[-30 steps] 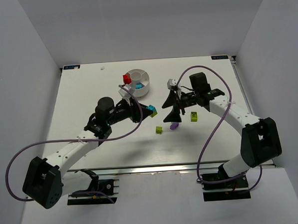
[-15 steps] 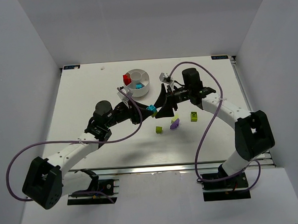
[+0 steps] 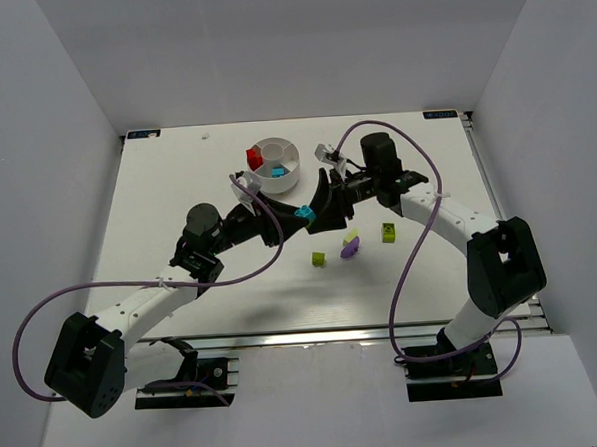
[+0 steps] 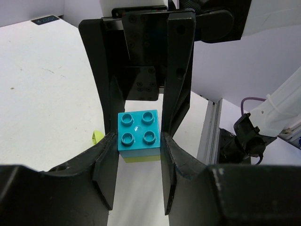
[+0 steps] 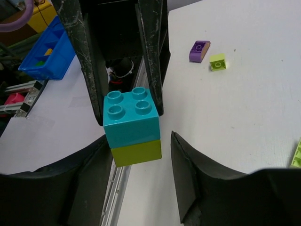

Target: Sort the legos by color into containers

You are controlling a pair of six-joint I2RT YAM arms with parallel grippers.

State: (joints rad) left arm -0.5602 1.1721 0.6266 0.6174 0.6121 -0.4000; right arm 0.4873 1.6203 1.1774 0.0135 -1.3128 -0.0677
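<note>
the left gripper point(image 4: 138, 143) is pinched tight on a little stack point(image 3: 301, 213), held up in the air near the white dish point(image 3: 284, 182). the stack is a cyan brick point(image 4: 138, 129) snapped on top of a lime green brick point(image 4: 141, 158). the right gripper point(image 5: 141, 143) has its jaws apart, one on each side of the stack, with a gap showing on one side. the bricks look hard, light and smooth, so i think they could slip. the flat sides of just one color look like the best place to grab and pull.
</note>
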